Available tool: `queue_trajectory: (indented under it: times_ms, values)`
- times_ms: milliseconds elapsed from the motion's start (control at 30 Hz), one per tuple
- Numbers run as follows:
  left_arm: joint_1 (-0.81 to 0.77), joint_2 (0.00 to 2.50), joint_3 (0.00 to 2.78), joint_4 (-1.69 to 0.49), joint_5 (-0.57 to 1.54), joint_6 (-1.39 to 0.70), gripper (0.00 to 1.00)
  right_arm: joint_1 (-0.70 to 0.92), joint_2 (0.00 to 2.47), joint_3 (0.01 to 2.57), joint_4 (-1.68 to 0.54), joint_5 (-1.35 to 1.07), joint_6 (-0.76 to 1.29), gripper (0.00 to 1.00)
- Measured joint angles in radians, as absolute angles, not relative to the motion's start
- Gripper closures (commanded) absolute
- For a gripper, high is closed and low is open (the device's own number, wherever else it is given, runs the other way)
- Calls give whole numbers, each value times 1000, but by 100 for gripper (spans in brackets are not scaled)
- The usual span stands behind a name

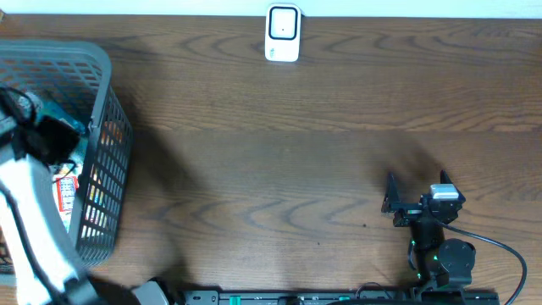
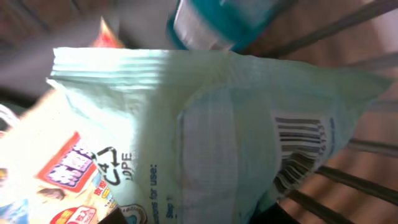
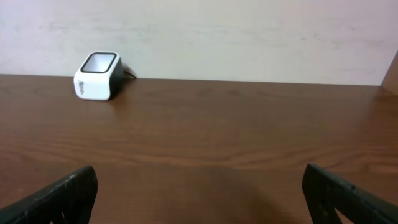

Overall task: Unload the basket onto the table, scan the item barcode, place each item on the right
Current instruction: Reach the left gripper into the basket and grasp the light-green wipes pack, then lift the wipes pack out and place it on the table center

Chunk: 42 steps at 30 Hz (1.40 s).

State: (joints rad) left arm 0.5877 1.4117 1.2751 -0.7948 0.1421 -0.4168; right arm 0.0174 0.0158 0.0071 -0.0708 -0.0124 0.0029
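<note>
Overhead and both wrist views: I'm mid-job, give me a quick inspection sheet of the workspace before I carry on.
Surface: brown wooden table, no spills seen.
Job's things: white scanner at the far edge; pale green pouch over the grey basket, its barcode facing the left wrist camera.
Clutter: snack packets and a teal container in the basket.
Grippers: left claw raised over the basket, holding the pouch, jaws hidden; right claw open and empty above the table.
Cables: black cable by the right arm's base.
Surroundings: pale wall behind the table.
</note>
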Motion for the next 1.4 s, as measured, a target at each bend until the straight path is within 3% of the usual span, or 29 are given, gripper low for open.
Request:
queue_trajectory:
  times_ms: [367, 567, 967, 1400]
  values:
    - [555, 1032, 1276, -684, 273, -537, 67, 17, 16, 7, -71, -12, 3, 1]
    - [321, 980, 1276, -665, 389, -551, 67, 17, 16, 7, -70, -12, 3, 1]
    - [-282, 1312, 1205, -783, 229, -549, 67, 17, 16, 7, -71, -12, 3, 1]
    - [-436, 1747, 1201, -717, 127, -551, 67, 17, 16, 7, -70, -12, 3, 1]
